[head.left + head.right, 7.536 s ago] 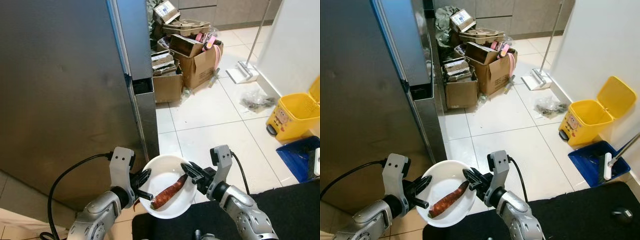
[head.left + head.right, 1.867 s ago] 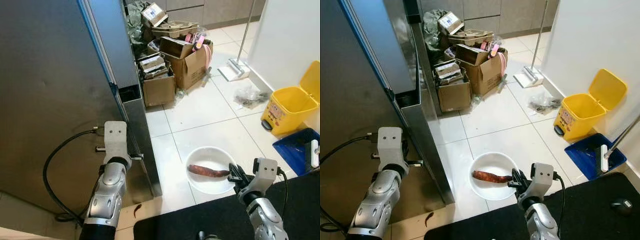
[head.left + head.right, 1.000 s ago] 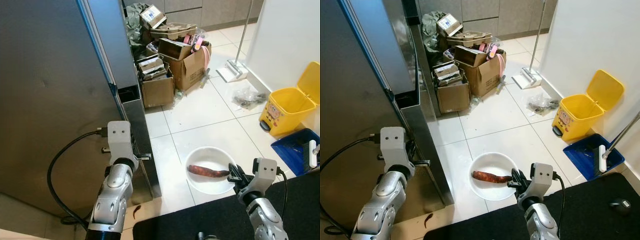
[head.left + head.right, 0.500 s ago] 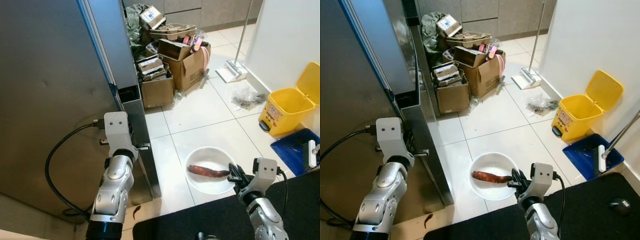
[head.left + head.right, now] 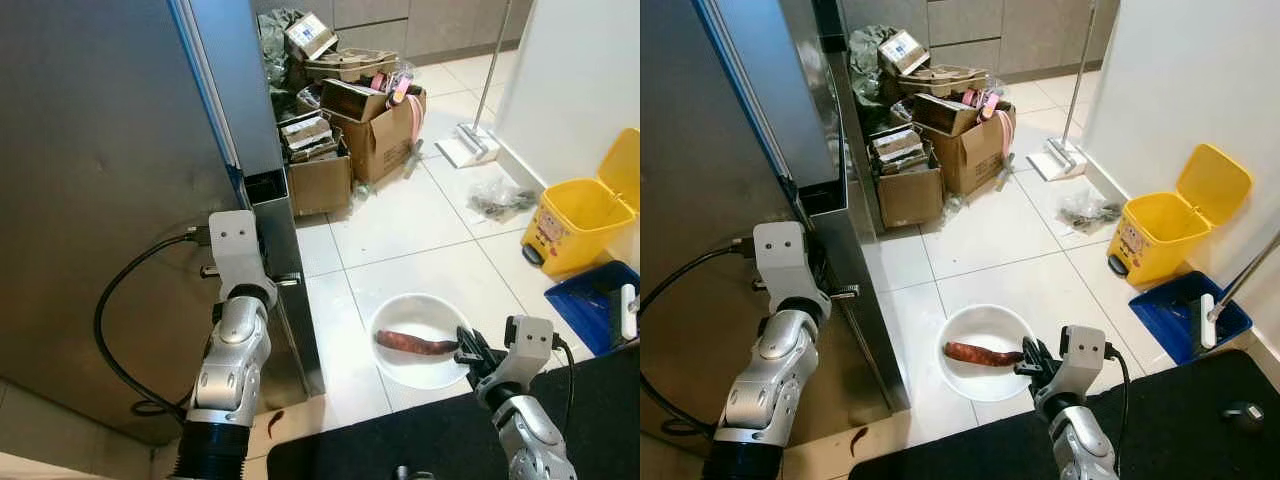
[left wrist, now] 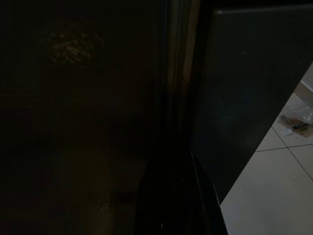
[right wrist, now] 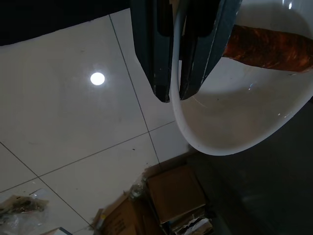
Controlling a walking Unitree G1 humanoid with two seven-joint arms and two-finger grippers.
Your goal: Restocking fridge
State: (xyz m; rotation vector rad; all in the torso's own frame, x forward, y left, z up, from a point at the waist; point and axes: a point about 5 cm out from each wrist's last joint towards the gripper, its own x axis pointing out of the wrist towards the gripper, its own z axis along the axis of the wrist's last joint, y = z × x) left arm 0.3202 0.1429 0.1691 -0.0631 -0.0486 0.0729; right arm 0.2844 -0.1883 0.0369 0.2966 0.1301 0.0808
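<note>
Item: round white bowl (image 5: 420, 340) holding one reddish-brown sweet potato (image 5: 412, 344), its near rim pinched between our right gripper (image 7: 174, 73) fingers, held out above the tiled floor. Left gripper (image 5: 280, 292): has risen slightly along the edge of the tall grey steel fridge door (image 5: 110, 200); finger state we cannot tell. Door reads as closed, so opening comes before stocking
</note>
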